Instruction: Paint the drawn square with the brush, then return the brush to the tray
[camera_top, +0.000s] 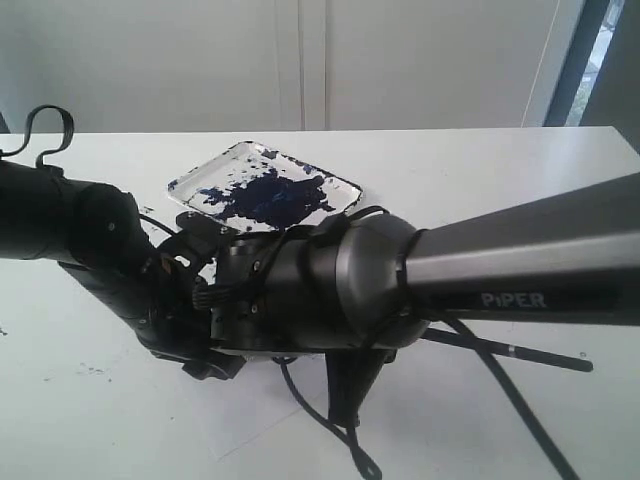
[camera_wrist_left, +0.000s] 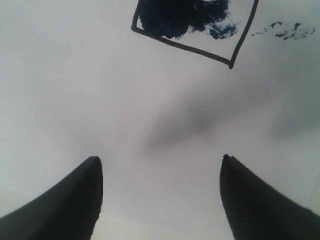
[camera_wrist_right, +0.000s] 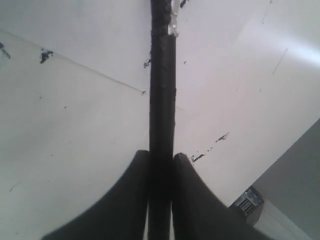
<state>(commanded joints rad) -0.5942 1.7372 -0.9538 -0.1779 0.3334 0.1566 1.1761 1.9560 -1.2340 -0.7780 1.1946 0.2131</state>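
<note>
The brush (camera_wrist_right: 162, 100) is a thin black stick with a pale band, and my right gripper (camera_wrist_right: 161, 156) is shut on its shaft above white paper. In the exterior view part of the brush (camera_top: 510, 350) juts out to the right from behind the right arm. The drawn square (camera_wrist_left: 195, 30) shows in the left wrist view, partly blotched dark blue. My left gripper (camera_wrist_left: 160, 165) hangs open over blank paper short of the square, holding nothing. The tray (camera_top: 265, 185), smeared with blue-black paint, sits behind both arms. The right gripper's fingers show below the right wrist in the exterior view.
The right arm (camera_top: 480, 270) crosses the foreground from the right and meets the left arm (camera_top: 90, 240) over the white paper (camera_top: 250, 425). Small paint splatters (camera_wrist_left: 285, 31) dot the paper beside the square. A black cable (camera_top: 330, 430) trails below the arms.
</note>
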